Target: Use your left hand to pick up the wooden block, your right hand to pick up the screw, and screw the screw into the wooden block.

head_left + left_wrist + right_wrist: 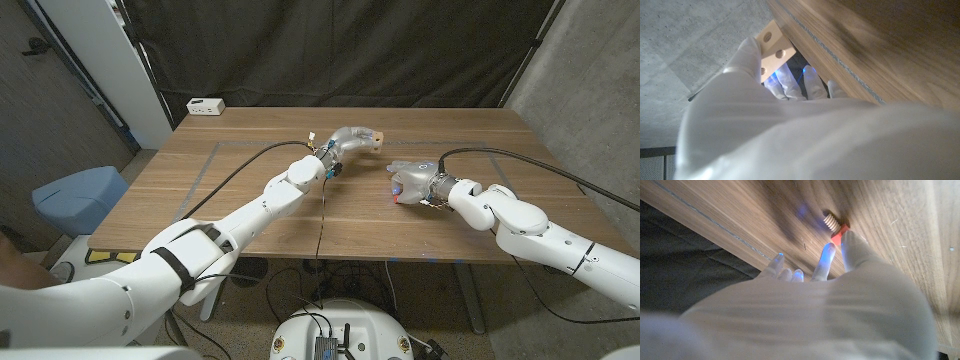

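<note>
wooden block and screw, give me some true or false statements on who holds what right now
1. The left hand holds the wooden block. True.
2. The wooden block shows three round holes in the left wrist view. True.
3. The screw is already threaded into the block. False: it is at the right hand, apart from the block.
4. The screw has a blue head. False: its head is red.
5. A white box sits at the table's far left corner. True.
</note>
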Controlling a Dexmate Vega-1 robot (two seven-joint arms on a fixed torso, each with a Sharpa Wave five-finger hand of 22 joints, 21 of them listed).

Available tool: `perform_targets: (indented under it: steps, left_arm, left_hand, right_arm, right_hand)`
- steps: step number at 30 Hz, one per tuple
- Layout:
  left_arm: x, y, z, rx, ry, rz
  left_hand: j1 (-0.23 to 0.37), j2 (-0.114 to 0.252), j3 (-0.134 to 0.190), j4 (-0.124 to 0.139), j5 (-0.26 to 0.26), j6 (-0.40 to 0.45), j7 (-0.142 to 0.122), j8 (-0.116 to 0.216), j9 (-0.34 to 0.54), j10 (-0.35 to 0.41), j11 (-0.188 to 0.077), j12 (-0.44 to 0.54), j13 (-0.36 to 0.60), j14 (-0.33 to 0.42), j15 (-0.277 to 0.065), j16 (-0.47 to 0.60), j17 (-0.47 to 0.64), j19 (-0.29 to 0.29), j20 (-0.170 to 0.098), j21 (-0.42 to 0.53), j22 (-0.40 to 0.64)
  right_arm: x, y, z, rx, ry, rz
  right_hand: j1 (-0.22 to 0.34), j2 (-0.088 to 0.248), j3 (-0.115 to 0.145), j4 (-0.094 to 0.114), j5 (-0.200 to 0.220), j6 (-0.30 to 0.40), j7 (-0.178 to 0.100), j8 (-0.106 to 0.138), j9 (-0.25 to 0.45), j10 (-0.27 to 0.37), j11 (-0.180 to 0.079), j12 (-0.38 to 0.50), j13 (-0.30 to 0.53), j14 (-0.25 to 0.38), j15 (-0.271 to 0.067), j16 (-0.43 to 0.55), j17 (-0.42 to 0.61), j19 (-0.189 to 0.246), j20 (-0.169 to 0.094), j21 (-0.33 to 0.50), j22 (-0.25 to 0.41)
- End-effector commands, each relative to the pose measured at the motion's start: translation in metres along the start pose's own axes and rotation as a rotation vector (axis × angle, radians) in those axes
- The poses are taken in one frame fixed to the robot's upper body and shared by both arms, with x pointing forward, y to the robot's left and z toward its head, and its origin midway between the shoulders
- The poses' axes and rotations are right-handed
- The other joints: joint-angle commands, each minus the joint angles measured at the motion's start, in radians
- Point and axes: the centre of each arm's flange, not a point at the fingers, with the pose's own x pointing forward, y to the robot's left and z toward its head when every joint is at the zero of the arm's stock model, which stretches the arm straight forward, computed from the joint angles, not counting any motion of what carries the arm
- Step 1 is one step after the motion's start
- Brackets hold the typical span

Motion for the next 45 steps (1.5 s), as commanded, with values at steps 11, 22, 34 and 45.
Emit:
perform_targets:
  steps: [11,22,34,45]
  left_arm:
    - [0.0009,-0.0010,-0.0028,-0.005,0.005,-0.006]
    - [0.0043,-0.0014,-0.0032,-0.006,0.008,-0.013]
    - [0.0066,-0.0011,-0.0025,0.000,0.009,-0.016]
    - [0.0056,-0.0010,-0.0028,0.001,0.012,-0.010]
  left_hand:
    - [-0.006,0.037,-0.003,0.004,0.007,0.037,0.015,0.079,0.005,0.017,-0.007,0.005,0.038,0.009,-0.090,0.006,0.004,0.000,0.002,-0.001,0.005]
    - [-0.009,0.053,-0.004,0.010,0.009,0.026,0.023,0.075,0.005,0.016,-0.006,0.004,0.041,0.013,-0.082,0.011,0.009,0.000,0.008,-0.001,0.005]
    - [-0.009,0.055,-0.008,0.009,0.013,0.023,0.024,0.074,0.006,0.013,-0.005,0.003,0.045,0.013,-0.083,0.012,0.011,0.001,0.009,-0.001,0.005]
    - [-0.009,0.062,-0.012,0.009,0.017,0.018,0.028,0.073,0.006,0.009,-0.005,0.001,0.049,0.011,-0.080,0.014,0.014,0.000,0.012,-0.001,0.005]
  right_arm:
    - [-0.0012,-0.0040,-0.0026,-0.001,-0.005,0.038]
    - [0.0006,-0.0048,-0.0050,0.004,-0.008,0.079]
    - [0.0060,-0.0016,-0.0026,0.001,-0.002,0.096]
    - [0.0075,0.0021,0.0004,-0.010,0.004,0.093]
  right_hand:
    - [-0.005,-0.016,0.002,0.002,0.006,-0.096,-0.004,-0.005,0.019,-0.035,0.007,-0.015,0.004,-0.021,-0.007,-0.010,0.005,-0.011,-0.016,-0.008,0.000]
    - [-0.025,-0.027,-0.002,0.005,0.005,-0.175,-0.010,-0.037,0.001,-0.087,0.015,-0.026,0.004,-0.061,0.013,-0.020,0.006,-0.043,0.003,-0.012,0.000]
    - [-0.036,-0.028,-0.002,0.006,0.004,-0.216,-0.010,-0.058,-0.015,-0.109,0.012,-0.026,0.005,-0.077,0.022,-0.021,0.006,-0.056,0.011,-0.012,0.001]
    - [-0.043,-0.034,-0.005,0.005,0.001,-0.225,-0.007,-0.064,-0.023,-0.119,0.010,-0.024,0.005,-0.081,0.024,-0.020,0.006,-0.059,0.014,-0.010,0.001]
